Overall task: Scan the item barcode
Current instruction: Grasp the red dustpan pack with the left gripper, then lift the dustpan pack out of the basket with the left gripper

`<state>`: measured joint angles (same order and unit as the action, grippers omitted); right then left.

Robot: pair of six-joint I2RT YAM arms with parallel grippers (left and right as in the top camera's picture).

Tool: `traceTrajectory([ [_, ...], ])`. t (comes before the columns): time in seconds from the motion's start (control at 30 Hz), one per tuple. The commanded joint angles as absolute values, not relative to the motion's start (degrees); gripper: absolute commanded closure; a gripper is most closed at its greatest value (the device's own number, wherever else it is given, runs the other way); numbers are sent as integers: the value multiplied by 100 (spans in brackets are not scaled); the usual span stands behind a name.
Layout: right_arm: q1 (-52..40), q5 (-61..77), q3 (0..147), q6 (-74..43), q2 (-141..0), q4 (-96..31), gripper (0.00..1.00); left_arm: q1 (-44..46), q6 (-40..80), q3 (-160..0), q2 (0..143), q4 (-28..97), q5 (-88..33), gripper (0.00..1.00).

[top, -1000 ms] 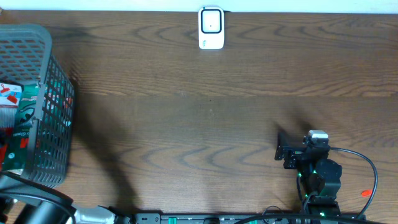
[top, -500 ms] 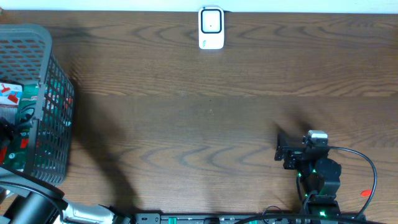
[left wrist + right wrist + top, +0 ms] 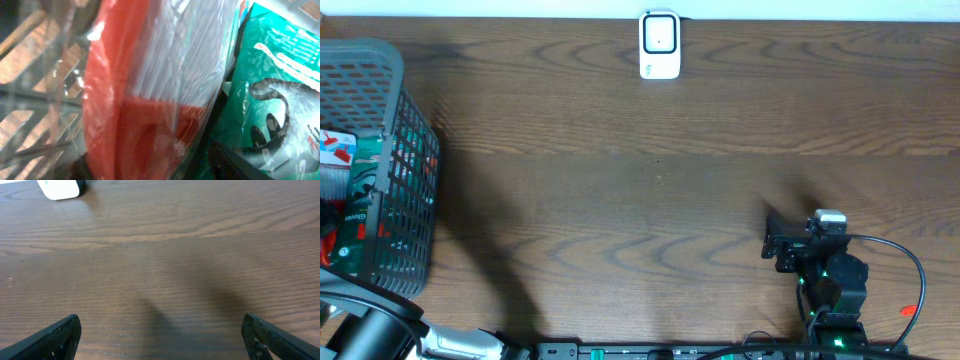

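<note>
Left tool (image 3: pixel 152 167) inside basket (image 3: pixel 408 150), close against red-white packet (image 3: pixel 150 95) (green packet (image 3: pixel 280 95) beside); partly open; whether closing, cannot tell. Right tool (image 3: pixel 161 336) spread wide, empty, over table (image 3: pixel 620 190).

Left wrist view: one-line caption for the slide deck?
Close-up inside the mesh basket: a red-and-white plastic-wrapped pack fills the frame, with a green packet beside it at right.

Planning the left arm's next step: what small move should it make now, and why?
Probably close the left claw on the red-and-white packet: it fills the wrist view inside the basket, and the white scanner sits far across the table.
</note>
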<state>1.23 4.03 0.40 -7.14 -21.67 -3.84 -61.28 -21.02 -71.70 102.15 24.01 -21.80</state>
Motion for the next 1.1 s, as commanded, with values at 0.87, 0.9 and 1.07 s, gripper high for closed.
traceTrajectory([
  [0.87, 108, 320, 32, -659, -2176, -408, 1, -5885, -2132, -7116, 10079, 2290, -2637, 81],
  [0.9, 108, 322, 32, -659, -2176, -408, 1, -5885, -2132, -7116, 10051, 2261, -2637, 81],
  [1.07, 108, 322, 32, -659, -2176, -408, 1, -5885, -2108, -7116, 9793, 2062, -2637, 81],
])
